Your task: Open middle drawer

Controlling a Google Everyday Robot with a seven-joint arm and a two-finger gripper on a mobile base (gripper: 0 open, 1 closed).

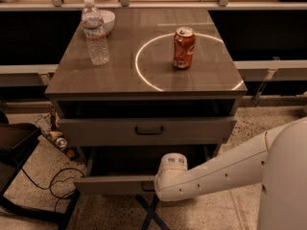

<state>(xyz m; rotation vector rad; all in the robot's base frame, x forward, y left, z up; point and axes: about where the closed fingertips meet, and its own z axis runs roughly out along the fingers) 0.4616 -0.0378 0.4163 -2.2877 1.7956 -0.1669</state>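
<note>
The middle drawer [112, 185] is the lower of the two grey fronts in view. It stands pulled out from the cabinet, with its dark inside showing behind the front. My gripper [154, 185] is at the centre of that front, where its handle lies, and my white wrist [172, 166] and forearm cover it. The taller-fronted drawer [96, 131] above, with a dark bar handle [148, 130], also stands pulled out. The lowest drawer is hidden.
On the cabinet top [120, 75] stand a water bottle [95, 32], a white bowl [106, 19] and an orange soda can [183, 47]. A dark chair [14, 147] and cables [53, 183] are at the left. My white body [285, 186] fills the right.
</note>
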